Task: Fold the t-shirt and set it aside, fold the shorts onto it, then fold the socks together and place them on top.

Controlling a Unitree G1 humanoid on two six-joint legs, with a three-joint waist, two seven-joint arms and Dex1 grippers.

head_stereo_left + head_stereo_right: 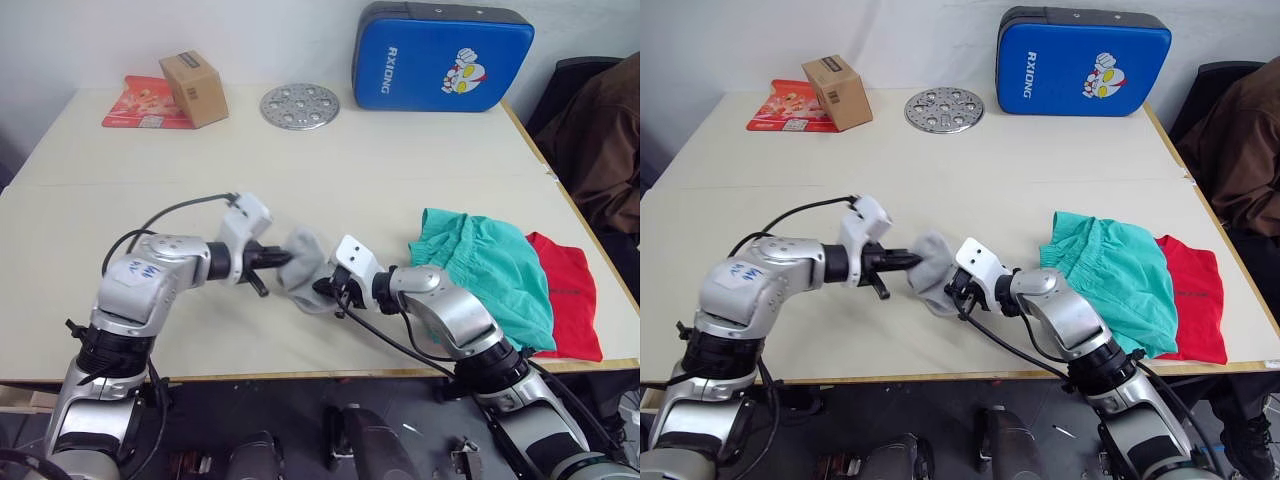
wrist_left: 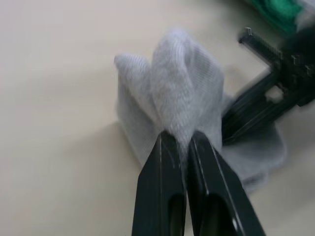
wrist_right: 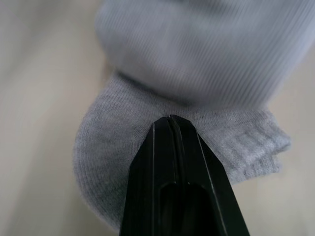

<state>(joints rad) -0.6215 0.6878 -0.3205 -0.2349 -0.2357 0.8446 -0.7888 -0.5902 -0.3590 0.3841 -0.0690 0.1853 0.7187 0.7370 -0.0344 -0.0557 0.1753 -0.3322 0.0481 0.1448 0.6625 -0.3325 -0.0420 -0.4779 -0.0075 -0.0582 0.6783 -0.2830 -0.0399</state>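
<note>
Both grippers meet at the socks (image 1: 303,268), near the table's (image 1: 300,160) front edge, roughly centre. Left gripper (image 1: 281,259) comes in from the robot's left, fingers clamped on a raised fold of sock; in the left wrist view the two fingers (image 2: 167,187) sit nearly together with grey knit pinched between them and bunched up past the tips. Right gripper (image 1: 328,291) comes in from the right, lower down, at the part of the sock lying on the table. In the right wrist view its fingers (image 3: 174,162) are pressed together with the tips at the sock's knit; whether any fabric is actually caught there, can't tell.

Socks: light grey ribbed knit, crumpled, one end lifted off the surface, the other flat with the cuff ribbing visible.

To the right, well apart from the socks: shorts (image 1: 485,270), teal, gathered waistband, lying partly on top of the t-shirt (image 1: 566,296), red, which pokes out toward the table's right edge near the front corner.

Open tabletop to the left of the socks and across the middle. Far side: cardboard box (image 1: 193,88) on a red packet (image 1: 143,103) at far left, perforated metal disc (image 1: 300,106) mid, blue pad (image 1: 441,56) leaning against the wall.
</note>
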